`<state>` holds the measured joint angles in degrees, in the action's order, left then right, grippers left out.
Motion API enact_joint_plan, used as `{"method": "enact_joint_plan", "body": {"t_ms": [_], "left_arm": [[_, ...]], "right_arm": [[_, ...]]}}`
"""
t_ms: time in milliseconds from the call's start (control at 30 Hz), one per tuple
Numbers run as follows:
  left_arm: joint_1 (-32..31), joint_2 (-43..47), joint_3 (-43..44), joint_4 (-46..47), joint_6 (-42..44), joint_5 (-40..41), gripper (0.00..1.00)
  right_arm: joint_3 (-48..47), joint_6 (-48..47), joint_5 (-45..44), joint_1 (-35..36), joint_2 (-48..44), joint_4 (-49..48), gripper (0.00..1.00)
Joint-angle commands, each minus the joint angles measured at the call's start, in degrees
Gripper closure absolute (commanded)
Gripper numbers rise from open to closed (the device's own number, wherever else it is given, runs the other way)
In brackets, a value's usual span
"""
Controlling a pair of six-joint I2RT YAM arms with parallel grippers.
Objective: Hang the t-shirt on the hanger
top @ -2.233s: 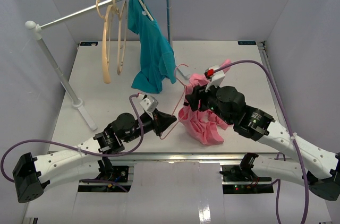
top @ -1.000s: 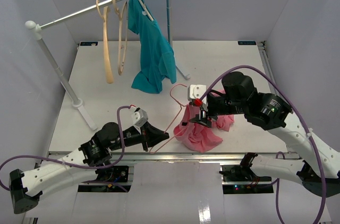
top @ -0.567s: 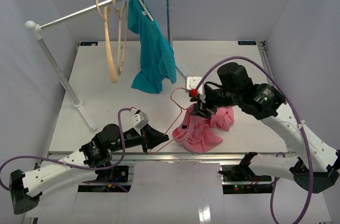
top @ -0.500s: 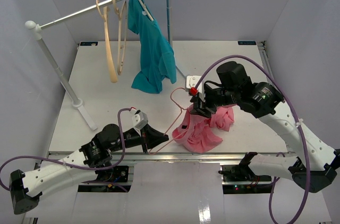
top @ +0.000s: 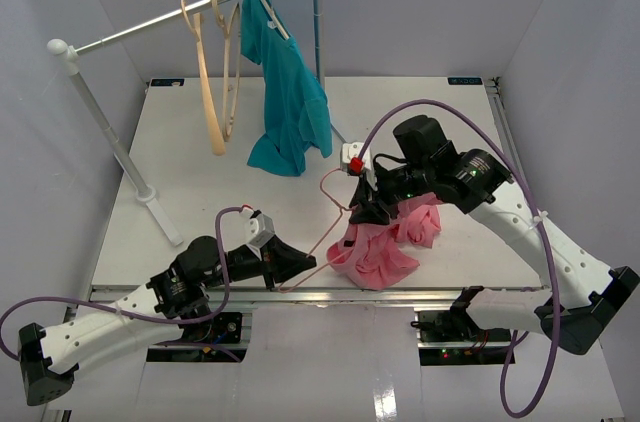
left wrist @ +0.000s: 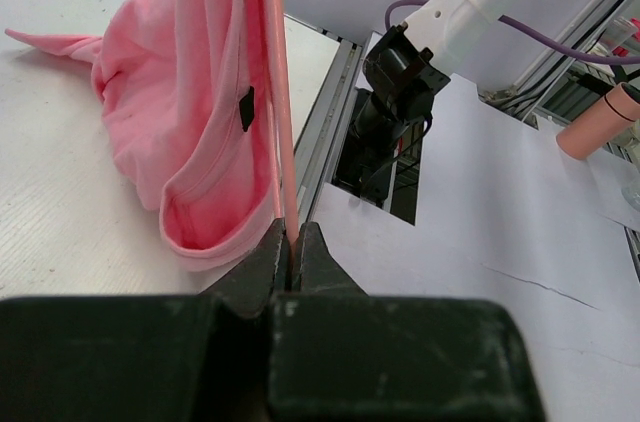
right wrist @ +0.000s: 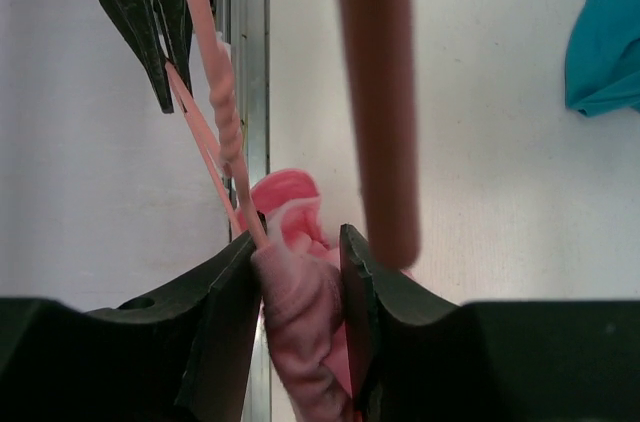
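Observation:
The salmon-pink t-shirt hangs bunched over the table's near edge, partly threaded on the thin pink hanger. My left gripper is shut on the hanger's lower bar; the left wrist view shows the bar clamped between the jaws beside the shirt's hem. My right gripper is closing on a fold of the t-shirt against the hanger's arm. The hanger's hook points up and back.
A clothes rail stands at the back left with two tan wooden hangers and a teal-blue shirt. The rail's right post stands just behind my right gripper. The table's front edge lies under the shirt.
My right gripper has moved toward the near edge. My left arm has drawn back toward the near edge, still holding the hanger's bar.

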<state>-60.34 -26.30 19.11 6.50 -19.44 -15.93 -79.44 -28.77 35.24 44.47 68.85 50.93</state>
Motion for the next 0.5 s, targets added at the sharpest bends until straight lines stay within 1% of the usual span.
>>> {"method": "enact_joint_plan", "body": {"t_ms": [0,67,167,233,300,400,433,467], "left_arm": [[-0.22,0.37,-0.06,6.26,0.99,-0.18,1.0],[-0.22,-0.26,-0.04,6.73,0.99,-0.08,1.0],[-0.22,-1.01,-0.04,8.14,1.07,0.19,1.0],[-0.22,-1.57,0.12,9.1,0.84,0.12,1.0],[-0.22,-2.08,0.67,9.66,0.55,0.55,1.0],[-0.22,-2.8,2.26,8.56,-0.72,4.12,0.98],[-0.22,-2.92,3.37,8.05,-1.05,5.29,0.93],[-0.22,-3.09,4.65,7.32,-1.28,6.54,0.85]], "right_arm": [[2.24,2.91,3.68,0.09,-1.72,-3.36,0.62],[3.62,3.09,4.25,0.09,-2.66,-4.48,0.66],[5.56,3.62,6.28,0.18,-4.12,-6.83,0.76],[7.0,4.41,6.33,0.18,-4.85,-7.82,0.9],[8.42,4.87,5.89,0.18,-5.66,-8.74,0.92],[10.57,6.46,3.75,0.18,-8.52,-11.28,0.92],[11.19,6.92,3.18,0.18,-9.16,-12.39,0.92],[11.72,7.47,2.69,0.18,-9.8,-13.53,0.92]]}}
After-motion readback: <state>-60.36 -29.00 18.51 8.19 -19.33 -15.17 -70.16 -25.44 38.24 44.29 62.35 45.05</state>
